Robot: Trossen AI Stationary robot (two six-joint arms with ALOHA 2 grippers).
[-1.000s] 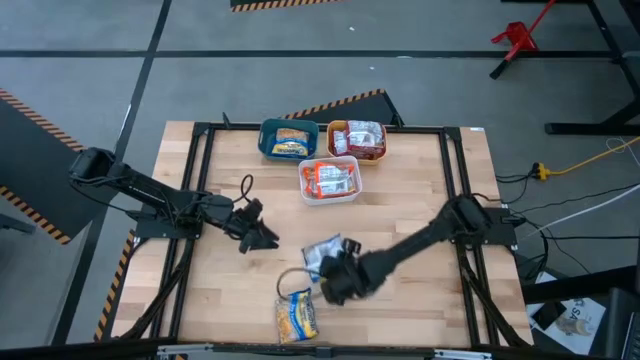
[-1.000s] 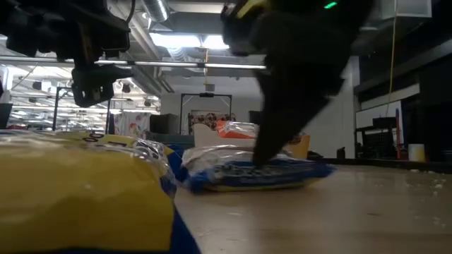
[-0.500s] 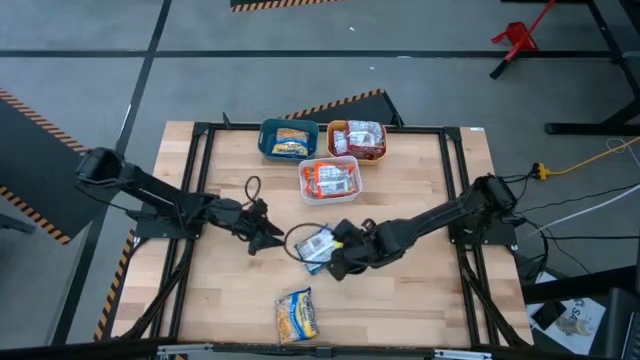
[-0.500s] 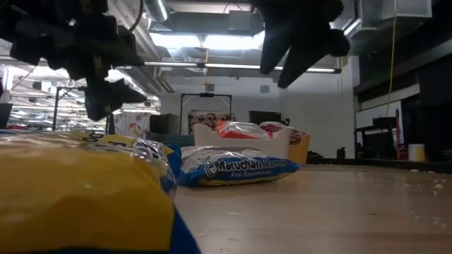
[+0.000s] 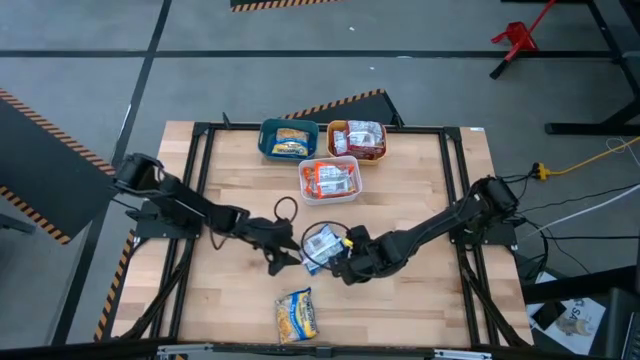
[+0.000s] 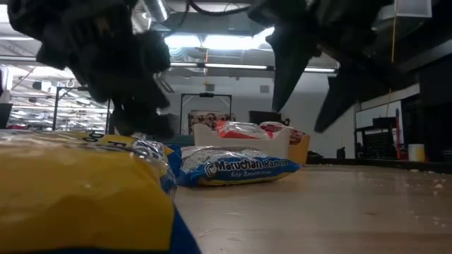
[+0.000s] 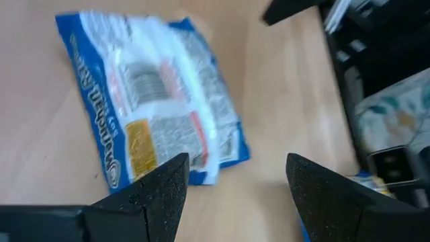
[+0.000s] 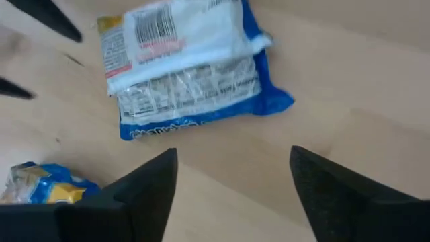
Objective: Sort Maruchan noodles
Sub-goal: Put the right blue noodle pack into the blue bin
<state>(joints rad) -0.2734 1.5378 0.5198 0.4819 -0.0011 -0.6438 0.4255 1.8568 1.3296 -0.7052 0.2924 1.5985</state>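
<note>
Dark fingers of the left gripper (image 5: 288, 258) and right gripper (image 5: 340, 266) are spread, empty, flanking a blue-and-white plastic noodle packet (image 5: 320, 245) lettered "Maruchan Ramen", lying mid-table. A yellow-and-blue plastic packet (image 5: 297, 315) lies near the table's front edge.

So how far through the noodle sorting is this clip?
Mostly done: teal bin, orange bin and white bin each hold packets. Neither end effector holds anything; left end effector and right end effector flank the blue packet. That and the yellow packet remain.
</note>
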